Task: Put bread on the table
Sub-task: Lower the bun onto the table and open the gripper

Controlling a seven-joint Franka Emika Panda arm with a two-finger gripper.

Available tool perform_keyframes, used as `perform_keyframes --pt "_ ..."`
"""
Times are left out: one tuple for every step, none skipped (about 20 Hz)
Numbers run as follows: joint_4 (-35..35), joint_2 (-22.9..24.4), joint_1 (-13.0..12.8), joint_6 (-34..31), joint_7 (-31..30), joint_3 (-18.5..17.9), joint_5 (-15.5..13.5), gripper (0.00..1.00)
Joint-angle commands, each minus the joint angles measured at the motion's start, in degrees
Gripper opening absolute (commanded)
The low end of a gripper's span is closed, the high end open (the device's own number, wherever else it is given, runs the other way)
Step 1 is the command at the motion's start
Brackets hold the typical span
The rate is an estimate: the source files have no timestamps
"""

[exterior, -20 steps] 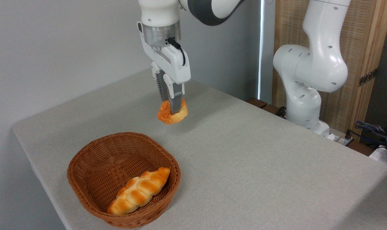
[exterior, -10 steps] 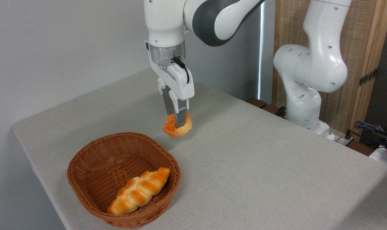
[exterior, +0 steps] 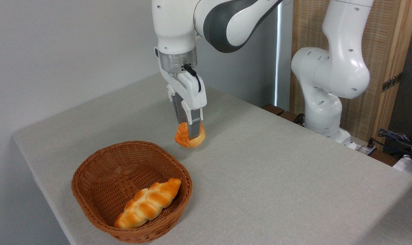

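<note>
While the gripper (exterior: 191,131) is opening to release the bread (exterior: 189,136) from between its fingers, low over the table (exterior: 277,170) just beyond the basket (exterior: 100,177), the placing step is looking nearly finished; next it is needing to finish letting go

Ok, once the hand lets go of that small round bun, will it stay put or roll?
Probably stays put: the bun sits low over the table, so little drop. Its knobbly, lumpy shape should resist rolling, though it may tip slightly. It looks light and somewhat soft where the hand pinched it.
</note>
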State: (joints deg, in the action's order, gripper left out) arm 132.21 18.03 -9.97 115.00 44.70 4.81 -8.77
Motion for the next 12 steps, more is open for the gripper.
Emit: perform_keyframes --pt "0.2 0.2 -0.7 1.0 0.7 -0.8 0.6 1.0" --pt "0.2 0.2 -0.7 1.0 0.7 -0.8 0.6 1.0" --pt "0.2 0.2 -0.7 1.0 0.7 -0.8 0.6 1.0" --pt "0.2 0.2 -0.7 1.0 0.7 -0.8 0.6 1.0" --pt "0.2 0.1 -0.7 1.0 0.7 -0.8 0.6 1.0" --pt "0.2 0.0 -0.7 1.0 0.7 -0.8 0.6 1.0" --pt "0.1 -0.1 -0.7 1.0 0.7 -0.8 0.6 1.0" --pt "0.1 -0.2 -0.7 1.0 0.7 -0.8 0.6 1.0" --pt "0.0 -0.2 -0.7 1.0 0.7 -0.8 0.6 1.0" --pt "-0.1 -0.1 -0.7 1.0 0.7 -0.8 0.6 1.0" --pt "-0.2 -0.2 -0.7 1.0 0.7 -0.8 0.6 1.0" --pt "-0.5 -0.1 -0.7 0.9 0.7 -0.8 0.6 1.0"
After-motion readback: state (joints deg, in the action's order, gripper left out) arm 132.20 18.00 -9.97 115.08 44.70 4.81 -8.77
